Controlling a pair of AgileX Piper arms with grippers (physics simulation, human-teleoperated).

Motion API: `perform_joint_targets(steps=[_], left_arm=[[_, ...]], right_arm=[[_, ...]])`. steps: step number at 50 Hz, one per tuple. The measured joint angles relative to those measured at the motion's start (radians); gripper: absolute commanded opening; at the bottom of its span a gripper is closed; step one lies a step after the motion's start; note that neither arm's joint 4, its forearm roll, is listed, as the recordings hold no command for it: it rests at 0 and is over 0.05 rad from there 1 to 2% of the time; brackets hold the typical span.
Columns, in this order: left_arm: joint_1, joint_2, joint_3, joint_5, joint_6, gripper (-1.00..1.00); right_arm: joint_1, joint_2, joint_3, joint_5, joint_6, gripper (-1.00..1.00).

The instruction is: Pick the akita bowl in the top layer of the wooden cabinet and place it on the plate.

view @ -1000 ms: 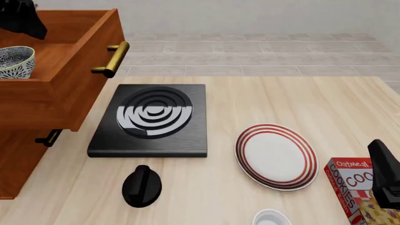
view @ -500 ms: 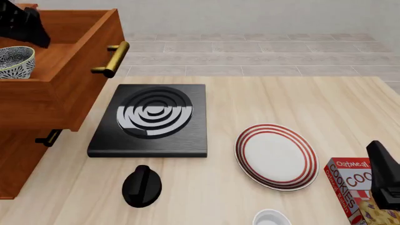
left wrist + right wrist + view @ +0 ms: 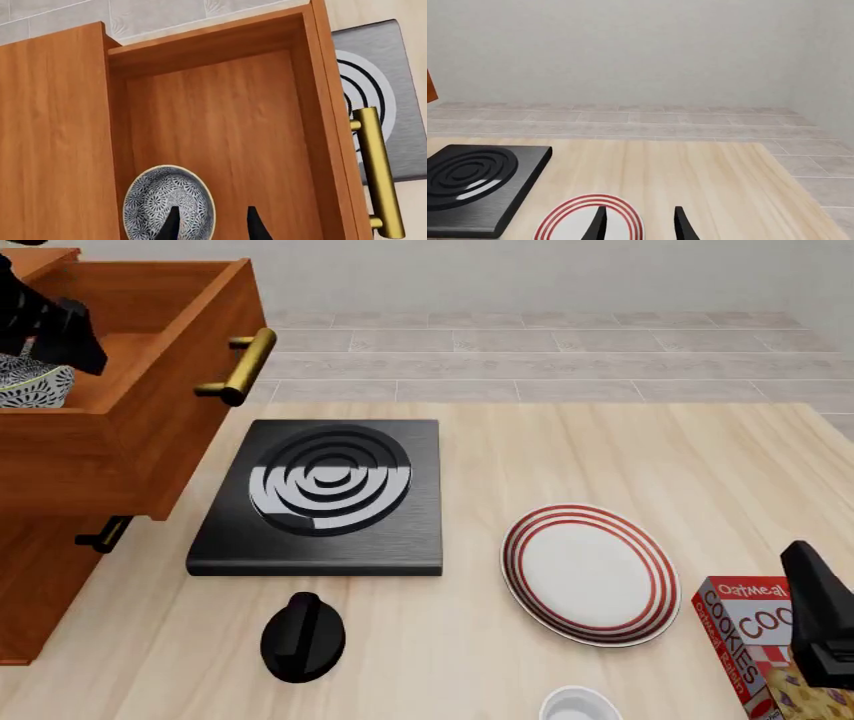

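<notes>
Left gripper, fingers parted and empty, hovers over the akita bowl at lower left of the open top layer; it should straddle the rim squarely before closing.

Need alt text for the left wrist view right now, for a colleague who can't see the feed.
The open left gripper hangs over the akita bowl, which sits inside the pulled-out top layer of the wooden cabinet; one fingertip overlaps the bowl's rim. The drawer's brass handle and the black stove lie beyond.
</notes>
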Motion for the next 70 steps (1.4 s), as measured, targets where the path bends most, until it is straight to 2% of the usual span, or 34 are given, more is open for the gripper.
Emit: perform_joint_targets(steps=[43,44,70], left_arm=[[0.0,0.006,0.114,-0.09,-0.035,1.0],[0.0,0.006,0.116,-0.091,-0.036,-1.0],[-0.013,-0.016,0.139,-0.124,-0.026,-1.0]], right_arm=[[0.001,0.002,0.0,-0.001,-0.001,1.0],[0.001,0.001,0.0,0.0,-0.001,1.0],[0.0,-0.001,0.0,0.002,-0.001,1.0]])
